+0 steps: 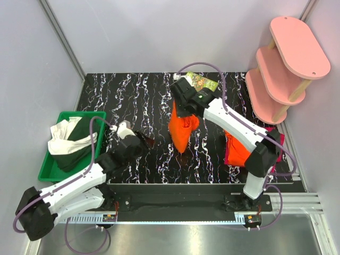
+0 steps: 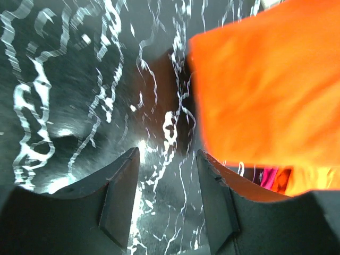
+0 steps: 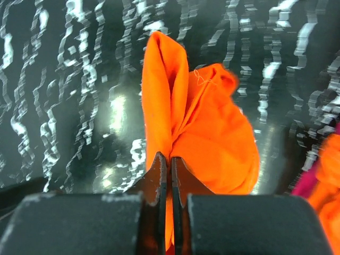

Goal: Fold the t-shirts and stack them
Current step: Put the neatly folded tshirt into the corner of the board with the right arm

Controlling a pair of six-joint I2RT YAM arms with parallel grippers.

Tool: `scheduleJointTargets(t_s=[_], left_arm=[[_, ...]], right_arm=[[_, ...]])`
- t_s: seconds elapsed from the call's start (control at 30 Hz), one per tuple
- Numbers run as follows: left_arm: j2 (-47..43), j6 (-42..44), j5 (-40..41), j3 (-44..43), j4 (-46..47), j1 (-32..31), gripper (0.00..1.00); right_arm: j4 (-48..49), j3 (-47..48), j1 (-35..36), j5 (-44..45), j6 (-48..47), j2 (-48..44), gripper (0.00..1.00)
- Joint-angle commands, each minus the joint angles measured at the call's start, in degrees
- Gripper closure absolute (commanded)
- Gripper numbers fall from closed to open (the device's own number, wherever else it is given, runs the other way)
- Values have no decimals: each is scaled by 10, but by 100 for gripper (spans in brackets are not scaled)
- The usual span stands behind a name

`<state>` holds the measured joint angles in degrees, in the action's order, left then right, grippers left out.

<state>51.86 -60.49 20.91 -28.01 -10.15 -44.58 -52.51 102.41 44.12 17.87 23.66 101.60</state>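
Note:
A bright orange t-shirt [image 1: 180, 132] hangs bunched from my right gripper [image 1: 181, 113], its lower end in the air above the black marbled table [image 1: 133, 95] near the middle. In the right wrist view the right gripper [image 3: 170, 158] is shut on a fold of this orange t-shirt [image 3: 204, 125]. My left gripper [image 1: 148, 142] is low over the table, left of the hanging shirt. Its jaws are open and empty in the left wrist view [image 2: 167, 159], with the orange t-shirt [image 2: 265, 79] to their right. More t-shirts, orange over magenta-red [image 1: 236, 150], lie at the table's right edge, partly hidden by the right arm.
A green bin [image 1: 52, 157] holding white and dark green cloth stands at the left edge. A pink three-tier shelf [image 1: 287, 64] stands at the back right. A green printed packet [image 1: 203, 81] lies at the back behind the right gripper.

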Motion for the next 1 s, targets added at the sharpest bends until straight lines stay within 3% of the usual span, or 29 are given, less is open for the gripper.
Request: scheduleJointTargets(t_s=[0.0, 0.17, 0.33, 0.4, 0.73, 0.97], left_arm=[[-55, -13, 120, -23, -70, -2, 48], [-101, 13, 157, -52, -116, -2, 47], [-117, 2, 164, -52, -139, -2, 46], [-116, -4, 164, -50, -143, -2, 46], [-42, -2, 162, -71, -124, -3, 45], [49, 26, 136, -113, -66, -2, 45]], right_arm=[[56, 75, 46, -45, -10, 40, 100], [56, 178, 77, -57, -9, 104, 100], [63, 187, 81, -59, 3, 114, 100], [76, 159, 81, -48, 11, 107, 100], [130, -179, 80, 1, 71, 43, 100], [143, -279, 80, 6, 100, 3, 100]])
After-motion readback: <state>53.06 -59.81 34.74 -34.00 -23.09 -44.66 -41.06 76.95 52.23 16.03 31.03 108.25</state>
